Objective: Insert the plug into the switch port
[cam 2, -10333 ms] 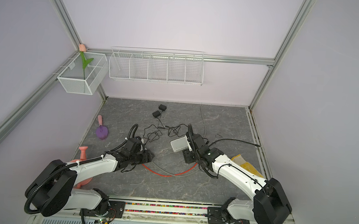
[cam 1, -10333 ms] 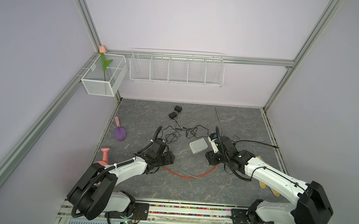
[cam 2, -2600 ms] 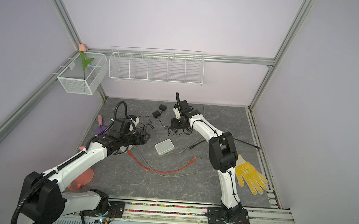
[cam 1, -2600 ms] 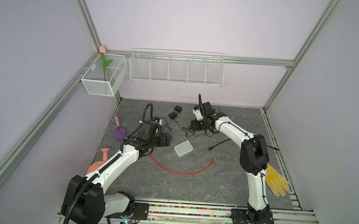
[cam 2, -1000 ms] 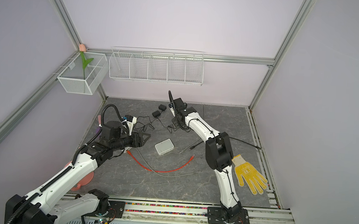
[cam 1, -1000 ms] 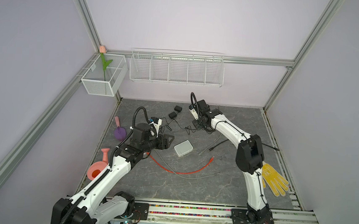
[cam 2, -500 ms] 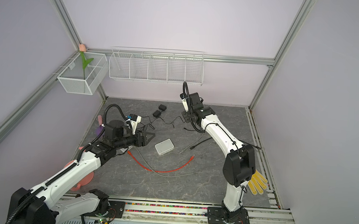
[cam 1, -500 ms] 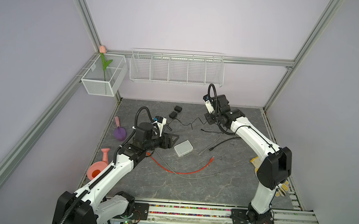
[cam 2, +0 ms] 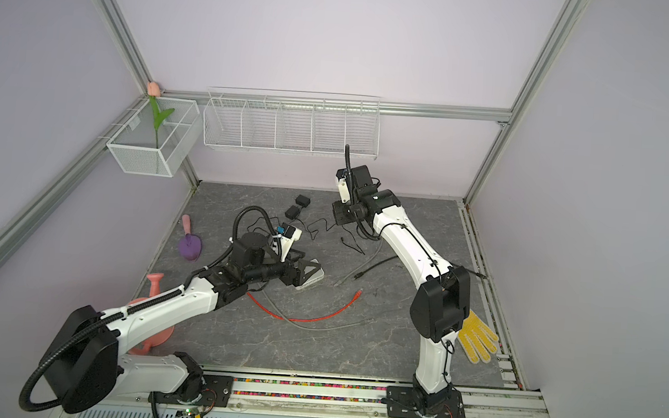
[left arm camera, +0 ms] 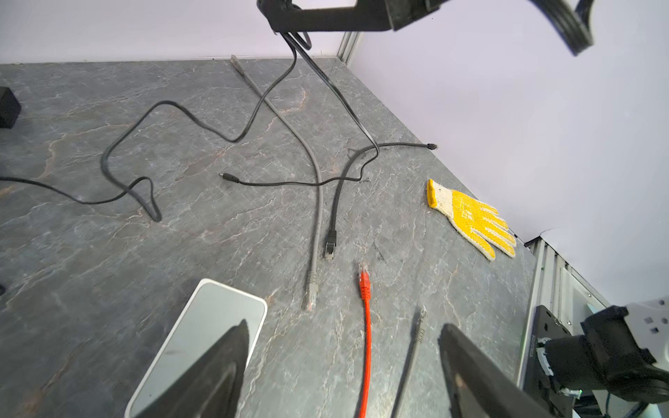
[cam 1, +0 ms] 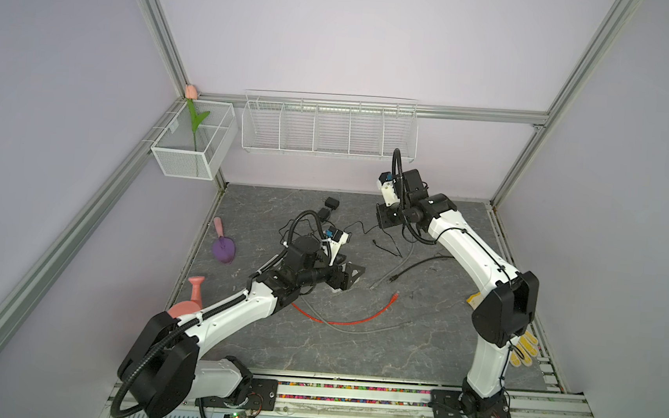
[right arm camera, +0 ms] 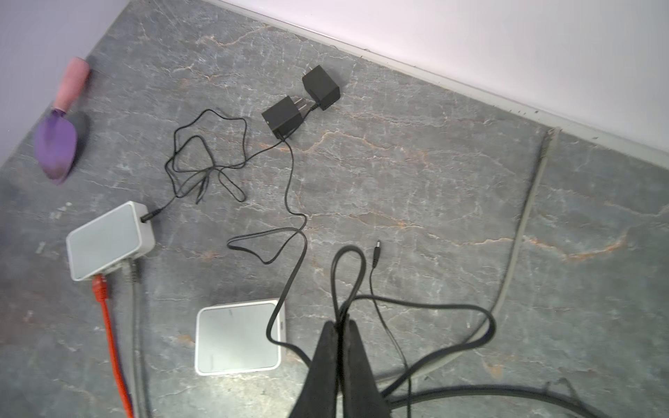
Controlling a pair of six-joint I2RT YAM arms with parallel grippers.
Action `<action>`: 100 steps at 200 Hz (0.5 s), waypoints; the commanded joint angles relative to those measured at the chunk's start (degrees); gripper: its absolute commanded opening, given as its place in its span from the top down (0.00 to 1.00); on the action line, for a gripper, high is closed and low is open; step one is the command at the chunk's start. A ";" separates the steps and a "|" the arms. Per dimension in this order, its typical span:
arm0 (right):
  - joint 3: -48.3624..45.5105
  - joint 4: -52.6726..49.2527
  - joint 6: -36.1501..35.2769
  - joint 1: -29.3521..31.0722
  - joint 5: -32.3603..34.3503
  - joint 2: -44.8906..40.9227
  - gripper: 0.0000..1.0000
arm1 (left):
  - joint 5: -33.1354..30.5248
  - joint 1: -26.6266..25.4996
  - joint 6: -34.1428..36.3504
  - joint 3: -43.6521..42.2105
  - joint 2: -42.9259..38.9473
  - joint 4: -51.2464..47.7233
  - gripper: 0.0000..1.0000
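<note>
Left gripper [left arm camera: 344,327] is held well above the grey mat [cam 1: 313,351], jaws spread wide with nothing between them. One finger [left arm camera: 217,372] overlaps the corner of the white switch [left arm camera: 210,322] in the wrist view, but they don't touch. Toward the back of the mat, the right gripper [right arm camera: 340,324] hangs up off the surface, pinched tight on the black adapter cord [left arm camera: 231,140], a loop of it poking out past the fingertips. The cord drapes down from there, and its barrel plug [left arm camera: 228,177] lies loose on the mat, well apart from the switch. Just beyond the switch, a grey Ethernet plug [left arm camera: 310,289], a black Ethernet plug [left arm camera: 330,246] and a red Ethernet plug [left arm camera: 364,284] lie side by side. The right wrist view shows a second white switch [right arm camera: 108,242] near the purple trowel [right arm camera: 58,144], with a red cable [right arm camera: 114,343] and a grey cable [right arm camera: 139,343] plugged into it.
</note>
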 commanded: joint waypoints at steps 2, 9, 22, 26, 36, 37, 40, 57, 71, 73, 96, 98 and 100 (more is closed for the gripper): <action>0.48 -0.74 6.24 0.73 -4.45 0.02 0.93 | 1.59 -1.41 0.21 4.59 6.43 6.42 0.16; 0.41 -0.51 6.67 0.98 -5.02 -0.09 0.93 | 2.03 -1.84 -0.17 5.65 8.54 7.28 0.16; 0.26 -0.28 7.44 1.52 -5.22 -0.27 0.93 | 2.61 -2.63 -0.88 7.57 11.84 8.97 0.16; 0.29 -0.15 7.66 1.65 -5.21 -0.36 0.93 | 2.66 -2.84 -1.08 8.13 12.62 9.56 0.16; 0.08 0.16 8.15 2.08 -5.31 -0.67 0.93 | 2.24 -3.33 -1.80 9.43 14.68 10.95 0.16; 0.06 0.21 8.18 2.08 -5.35 -0.70 0.93 | 2.21 -3.36 -1.86 9.57 14.82 11.07 0.16; -0.02 0.35 8.34 2.23 -5.32 -0.80 0.93 | 2.05 -3.44 -2.16 10.01 15.39 11.37 0.16; -0.30 0.90 8.94 2.77 -5.42 -1.29 0.93 | 1.94 -3.92 -3.79 12.35 18.08 13.34 0.15; -0.38 1.02 9.24 3.04 -5.31 -1.67 0.93 | 2.67 -4.34 -5.62 14.49 20.39 14.85 0.15; -0.40 0.97 9.25 3.16 -5.31 -1.75 0.93 | 2.64 -4.41 -5.77 14.82 20.69 14.95 0.15; -1.39 1.88 9.95 3.57 -5.13 -2.91 0.93 | 2.08 -4.87 -8.85 16.93 24.34 18.49 0.17; -1.55 1.95 10.09 3.58 -5.13 -3.05 0.93 | 2.16 -4.89 -9.17 16.99 24.56 18.80 0.19; -1.66 2.06 10.15 3.53 -5.13 -3.20 0.93 | 2.29 -4.85 -9.41 17.12 24.90 19.21 0.22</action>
